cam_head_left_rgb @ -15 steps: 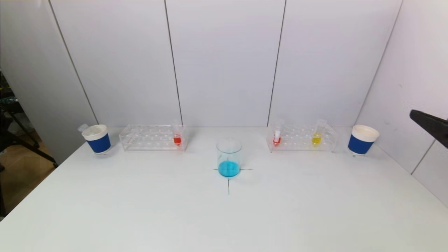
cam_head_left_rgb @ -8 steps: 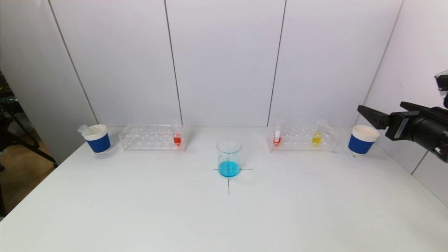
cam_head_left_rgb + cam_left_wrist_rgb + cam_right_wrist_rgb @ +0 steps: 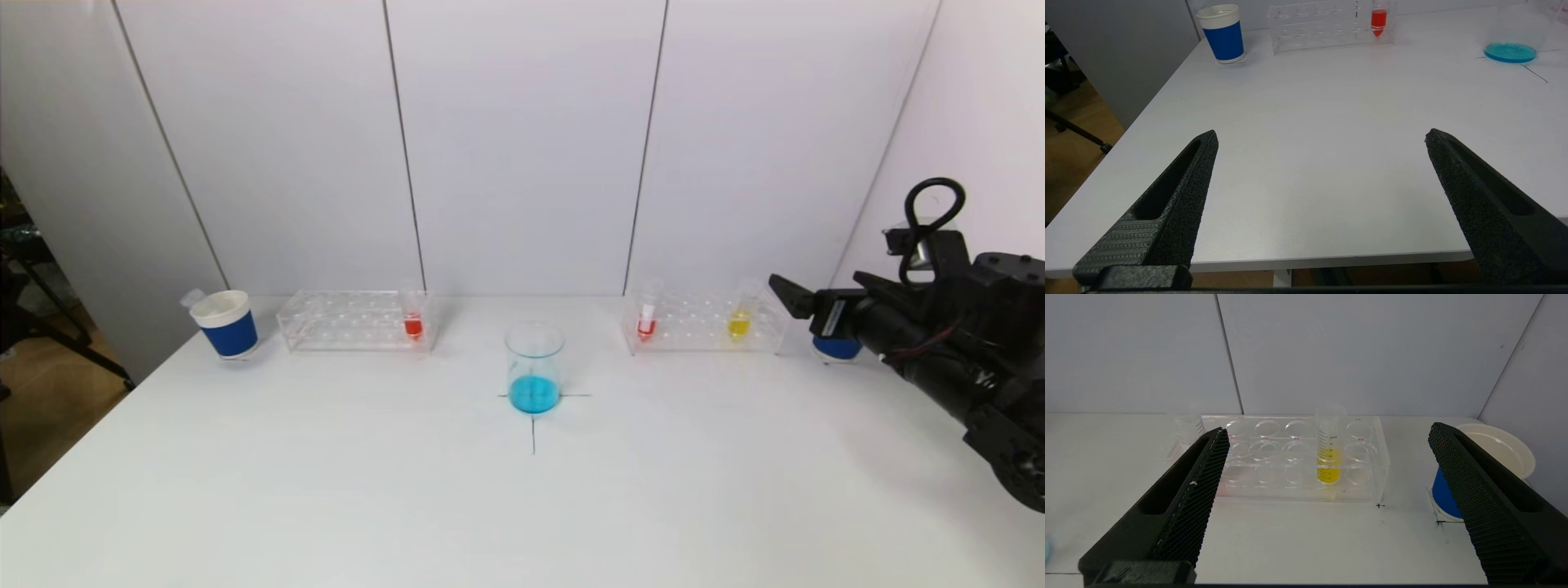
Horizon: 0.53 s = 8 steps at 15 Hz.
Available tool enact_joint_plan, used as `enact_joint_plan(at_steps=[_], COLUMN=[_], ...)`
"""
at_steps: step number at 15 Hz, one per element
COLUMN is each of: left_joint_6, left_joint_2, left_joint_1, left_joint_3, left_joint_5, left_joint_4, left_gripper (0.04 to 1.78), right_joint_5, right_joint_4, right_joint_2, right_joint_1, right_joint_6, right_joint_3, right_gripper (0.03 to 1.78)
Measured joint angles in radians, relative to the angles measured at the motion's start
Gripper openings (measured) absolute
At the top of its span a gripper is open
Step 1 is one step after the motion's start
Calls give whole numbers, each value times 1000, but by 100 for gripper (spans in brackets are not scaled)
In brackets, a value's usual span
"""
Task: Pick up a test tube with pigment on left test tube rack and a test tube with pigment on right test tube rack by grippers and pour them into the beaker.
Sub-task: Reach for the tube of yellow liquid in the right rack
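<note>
The left clear rack point(image 3: 355, 320) holds one tube of red pigment point(image 3: 413, 314). The right clear rack point(image 3: 704, 321) holds a red tube point(image 3: 647, 318) and a yellow tube point(image 3: 740, 314). The glass beaker point(image 3: 534, 367) with blue liquid stands between them on a cross mark. My right gripper point(image 3: 788, 298) is open and empty just right of the right rack; in the right wrist view point(image 3: 1329, 428) the yellow tube point(image 3: 1329, 457) stands ahead between its fingers, apart from them. My left gripper point(image 3: 1321, 136) is open and empty over the table's near left edge, far from the red tube point(image 3: 1379, 18).
A blue and white cup point(image 3: 229, 324) with an empty tube in it stands left of the left rack. A second blue cup point(image 3: 833, 347) right of the right rack is mostly hidden behind my right arm. Walls close in at the back and right.
My right arm has come in from the right edge towards the right rack and now covers the right cup. Nothing on the table has moved.
</note>
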<state>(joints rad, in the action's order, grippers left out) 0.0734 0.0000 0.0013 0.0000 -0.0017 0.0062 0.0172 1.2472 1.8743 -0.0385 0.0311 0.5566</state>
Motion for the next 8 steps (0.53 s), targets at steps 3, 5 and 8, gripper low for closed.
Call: enact_joint_plan(at_steps=[3, 5, 8], left_joint_6=[0, 0, 0], left_joint_2=[0, 0, 0], left_joint_1=[0, 0, 0], left_joint_3=[0, 0, 0], left_joint_5=[0, 0, 0], left_joint_4=[0, 0, 0], left_gripper=[177, 177, 177], right_joint_5=[36, 46, 58], right_joint_4=[123, 158, 161], right_joint_2=[132, 196, 267], right_joint_1=[-8, -12, -12], right_joint_6=[2, 2, 5], right_joint_3=[23, 46, 92], right_gripper=[177, 177, 177])
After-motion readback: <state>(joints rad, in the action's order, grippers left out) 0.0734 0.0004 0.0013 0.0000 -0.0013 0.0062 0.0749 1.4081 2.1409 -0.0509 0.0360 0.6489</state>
